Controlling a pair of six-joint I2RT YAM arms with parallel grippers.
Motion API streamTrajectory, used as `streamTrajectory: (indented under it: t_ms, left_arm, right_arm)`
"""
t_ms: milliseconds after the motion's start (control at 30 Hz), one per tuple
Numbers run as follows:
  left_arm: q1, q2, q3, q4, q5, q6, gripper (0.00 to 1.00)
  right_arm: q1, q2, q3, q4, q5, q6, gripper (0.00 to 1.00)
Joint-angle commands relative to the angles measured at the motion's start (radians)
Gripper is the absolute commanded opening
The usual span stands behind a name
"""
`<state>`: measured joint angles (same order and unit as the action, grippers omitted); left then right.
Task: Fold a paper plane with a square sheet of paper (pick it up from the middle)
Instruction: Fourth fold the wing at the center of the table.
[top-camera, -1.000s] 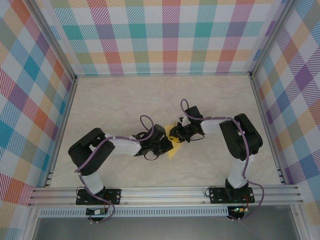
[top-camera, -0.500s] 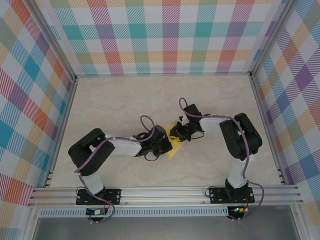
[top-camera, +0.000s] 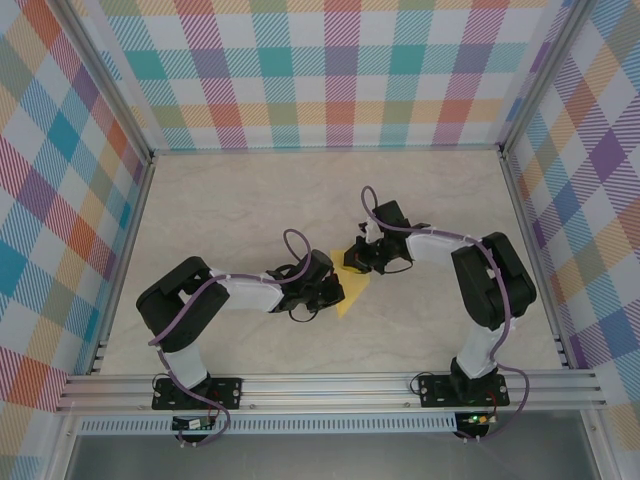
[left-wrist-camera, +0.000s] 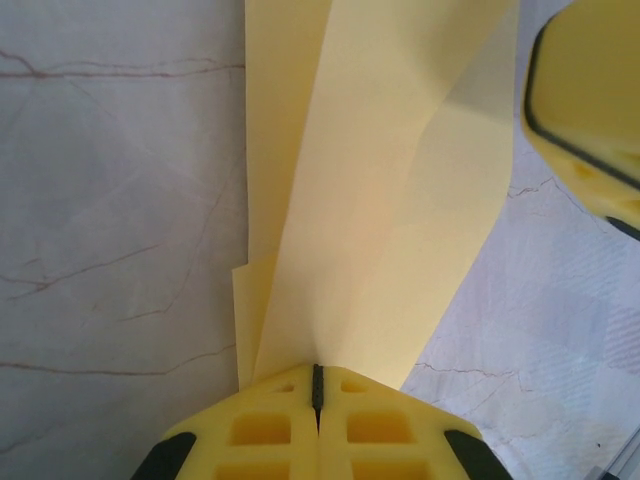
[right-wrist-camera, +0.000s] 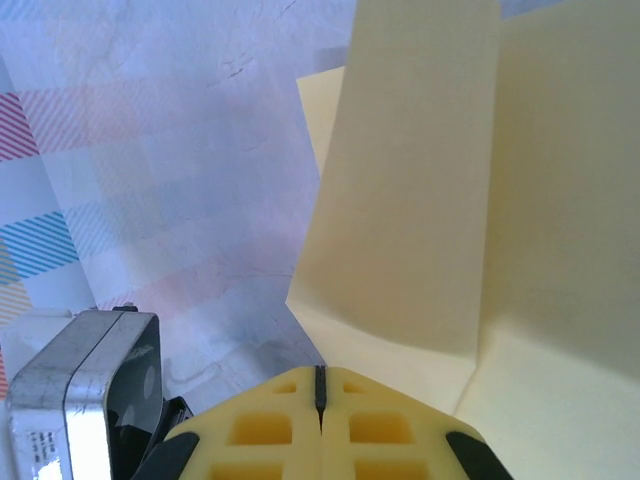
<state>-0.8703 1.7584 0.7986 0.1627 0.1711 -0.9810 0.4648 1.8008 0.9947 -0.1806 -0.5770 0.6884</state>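
The square sheet of paper (top-camera: 353, 292), yellow and partly folded, is held up between both grippers near the table's middle. My left gripper (top-camera: 338, 290) is shut on its near-left end. In the left wrist view the creased paper (left-wrist-camera: 370, 200) rises straight out of the closed left gripper (left-wrist-camera: 318, 372), and a right fingertip (left-wrist-camera: 585, 90) shows beside its far edge. My right gripper (top-camera: 358, 262) is shut at the paper's far end. In the right wrist view a folded flap of the paper (right-wrist-camera: 420, 200) meets the closed right gripper (right-wrist-camera: 320, 375) at its tip.
The marble-patterned table (top-camera: 250, 200) is enclosed by checked walls (top-camera: 330, 70) on three sides. An aluminium rail (top-camera: 330, 385) runs along the near edge over the arm bases. A grey metal part of the robot shows to the left of the right gripper in the right wrist view.
The right gripper has closed and shifted slightly up and to the right at the paper's far end. The left gripper has closed a little more and stayed in place.
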Motion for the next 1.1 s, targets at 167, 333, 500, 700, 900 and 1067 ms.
streamTrajectory:
  t_ms: [167, 333, 500, 700, 900, 1067]
  left_arm:
    - [-0.022, 0.047, -0.022, -0.179, -0.005, 0.018, 0.04]
    - [-0.021, 0.053, -0.025, -0.186, -0.002, 0.019, 0.04]
    - [-0.021, 0.052, -0.040, -0.209, -0.012, 0.025, 0.03]
    - [-0.021, 0.053, -0.061, -0.219, -0.021, 0.029, 0.03]
    - [-0.021, 0.065, -0.067, -0.214, -0.019, 0.030, 0.03]
    - [-0.023, 0.075, -0.064, -0.206, -0.011, 0.031, 0.03]
  right_arm:
    - [0.009, 0.104, 0.029, -0.004, -0.035, -0.068, 0.00]
    - [0.009, 0.135, 0.046, -0.046, 0.065, -0.088, 0.00]
    - [-0.002, 0.168, 0.075, -0.048, 0.126, -0.079, 0.00]
    - [-0.028, 0.183, 0.123, -0.053, 0.158, -0.060, 0.01]
    - [-0.071, 0.206, 0.170, -0.052, 0.157, -0.049, 0.02]
    - [-0.114, 0.225, 0.205, -0.035, 0.131, -0.024, 0.03]
